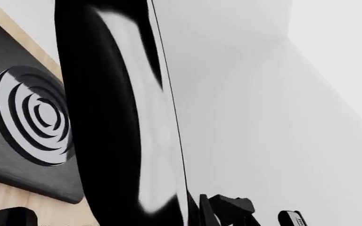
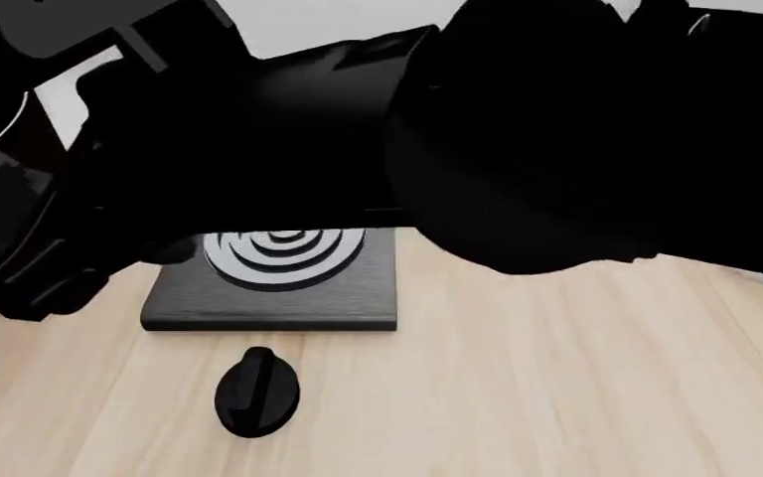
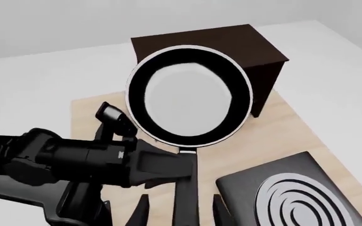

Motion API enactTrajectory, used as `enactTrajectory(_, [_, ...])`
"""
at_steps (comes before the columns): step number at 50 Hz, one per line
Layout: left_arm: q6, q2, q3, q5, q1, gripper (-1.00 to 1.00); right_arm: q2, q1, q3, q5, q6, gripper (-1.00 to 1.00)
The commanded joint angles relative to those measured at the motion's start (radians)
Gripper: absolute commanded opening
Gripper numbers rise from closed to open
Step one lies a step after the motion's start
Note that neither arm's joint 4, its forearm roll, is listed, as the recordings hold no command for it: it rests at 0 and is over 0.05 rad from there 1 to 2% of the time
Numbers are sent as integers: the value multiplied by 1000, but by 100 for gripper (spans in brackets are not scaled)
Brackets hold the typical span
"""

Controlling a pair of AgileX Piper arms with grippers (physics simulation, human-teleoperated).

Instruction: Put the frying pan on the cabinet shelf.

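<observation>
Glossy black, the frying pan (image 3: 190, 96) hangs in the air over the table, short of the dark cabinet (image 3: 231, 44). The right gripper (image 3: 179, 207) clamps its handle; the left gripper (image 3: 152, 162) sits just beside it, grip unclear. The stove plate (image 2: 275, 288) and knob (image 2: 257, 392) lie below, out of the way.

The frying pan (image 3: 189, 96) looks glossy black, its smooth inside mirroring pale light, with a thin bright rim. The table (image 2: 554, 378) is light wood with fine grain and a matt finish. The stove plate (image 2: 275, 288) is dark with a brushed, faintly streaked surface, its rings shiny grey. The knob (image 2: 258, 392) is smooth black with a soft sheen. The cabinet (image 3: 206, 42) is dark brown matt wood.
</observation>
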Motion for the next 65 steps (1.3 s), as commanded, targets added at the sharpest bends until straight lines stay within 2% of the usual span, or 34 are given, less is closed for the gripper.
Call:
enactTrajectory(1, [31,-10,-34,12,8,-100,-90,-11,37,-13,34,100])
enactTrajectory(5, [33,-10,-31,9,11,-100,-151,-32,47,-10,20,100])
enactTrajectory(7, [34,-11,-32,10,12,-100,-183,-48,47,0,38,100])
enactTrajectory(12, [35,-16,-40,19,13,-100,-317,-143,116,-11,56,100])
enactTrajectory(14, [35,-17,-40,20,14,-100,-386,-199,176,-33,62,100])
enactTrajectory(15, [34,-15,-40,18,17,-100,-440,-232,228,-49,90,100])
enactTrajectory(19, [51,-16,-57,34,21,-100,-584,-310,414,-102,134,100])
enactTrajectory(22, [51,-17,-51,32,23,-100,-694,-368,535,-135,145,100])
enactTrajectory(23, [55,-17,-54,34,23,-100,-746,-401,584,-145,174,100])
enactTrajectory(25, [55,-15,-54,33,23,-100,-792,-394,668,-178,221,100])
enactTrajectory(31, [58,-12,-63,37,33,-100,-925,-503,818,-176,214,100])
enactTrajectory(34, [61,-14,-66,43,37,-100,-991,-540,857,-161,225,100])
enactTrajectory(37, [63,-16,-69,47,39,-100,-1083,-606,905,-138,188,100])
enactTrajectory(39, [64,-17,-72,50,40,-100,-1128,-640,931,-120,197,100])
enactTrajectory(40, [62,-17,-67,45,41,-100,-1183,-674,944,-98,181,100])
enactTrajectory(43, [67,-16,-70,48,41,-100,-1306,-742,970,-42,210,100])
enactTrajectory(49, [66,-15,-67,46,43,-100,-1459,-850,1021,32,217,100])
enactTrajectory(55, [66,-6,-62,35,36,-100,-1462,-869,1046,14,250,100])
enactTrajectory(61, [42,29,-65,-5,46,-100,-1435,-874,1053,-16,248,100])
enactTrajectory(65, [47,57,-90,-19,56,-100,-1446,-885,1044,-3,243,100])
